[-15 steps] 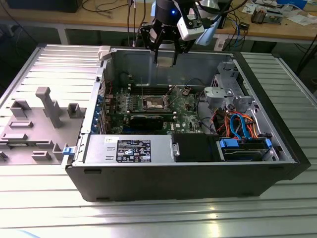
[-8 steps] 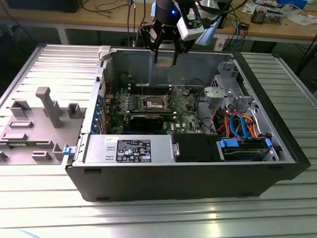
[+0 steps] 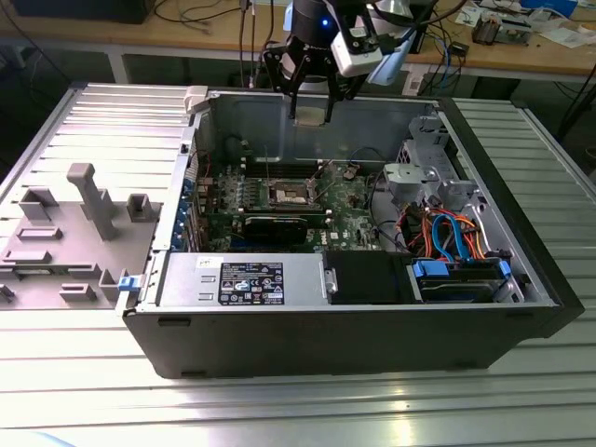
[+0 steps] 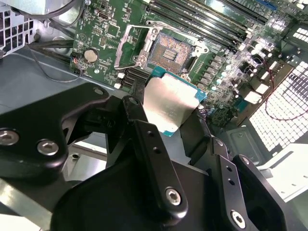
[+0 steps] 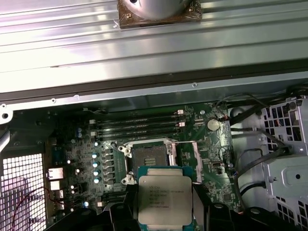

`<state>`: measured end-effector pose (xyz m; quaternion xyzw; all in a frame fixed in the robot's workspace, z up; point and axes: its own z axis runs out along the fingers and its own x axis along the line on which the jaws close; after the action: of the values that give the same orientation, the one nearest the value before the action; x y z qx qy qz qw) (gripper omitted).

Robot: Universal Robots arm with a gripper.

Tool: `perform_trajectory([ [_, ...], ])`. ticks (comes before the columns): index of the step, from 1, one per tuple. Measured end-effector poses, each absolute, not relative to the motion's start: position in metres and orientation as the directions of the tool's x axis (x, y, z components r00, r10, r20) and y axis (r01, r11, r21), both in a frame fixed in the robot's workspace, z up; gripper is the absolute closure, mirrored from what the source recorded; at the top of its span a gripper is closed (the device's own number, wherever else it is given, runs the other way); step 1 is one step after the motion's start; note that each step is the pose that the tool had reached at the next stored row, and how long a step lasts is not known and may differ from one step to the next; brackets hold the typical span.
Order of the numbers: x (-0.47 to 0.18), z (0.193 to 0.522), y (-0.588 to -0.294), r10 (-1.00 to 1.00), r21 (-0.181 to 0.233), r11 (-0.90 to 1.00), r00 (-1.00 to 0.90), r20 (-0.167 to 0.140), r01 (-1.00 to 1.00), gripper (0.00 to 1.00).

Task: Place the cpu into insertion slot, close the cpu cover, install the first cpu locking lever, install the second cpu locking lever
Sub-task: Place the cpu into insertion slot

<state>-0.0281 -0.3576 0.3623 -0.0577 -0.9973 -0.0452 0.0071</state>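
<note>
Gripper (image 3: pixel 310 112) clamped on the cpu (image 5: pixel 165 199), chip flat, metal top up, high over the open case (image 3: pixel 521 279). Insertion slot (image 5: pixel 147 159) sits below, partly hidden by one chip edge. Edges look square to the socket.

The cpu (image 5: pixel 165 199) (1 edge cut off by the frame) hides part of the insertion slot (image 5: pixel 146 155).

One cpu (image 5: pixel 165 199) — one insertion slot (image 5: pixel 148 158).

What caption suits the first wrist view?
Gripper holds the cpu above the empty insertion slot on the motherboard.
</note>
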Motion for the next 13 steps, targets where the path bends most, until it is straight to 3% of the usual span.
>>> perform_trajectory([
  [13,-0.0281,0.3623,-0.3576,0.127,0.089,0.988,-0.992,0.019,0.128,0.46],
])
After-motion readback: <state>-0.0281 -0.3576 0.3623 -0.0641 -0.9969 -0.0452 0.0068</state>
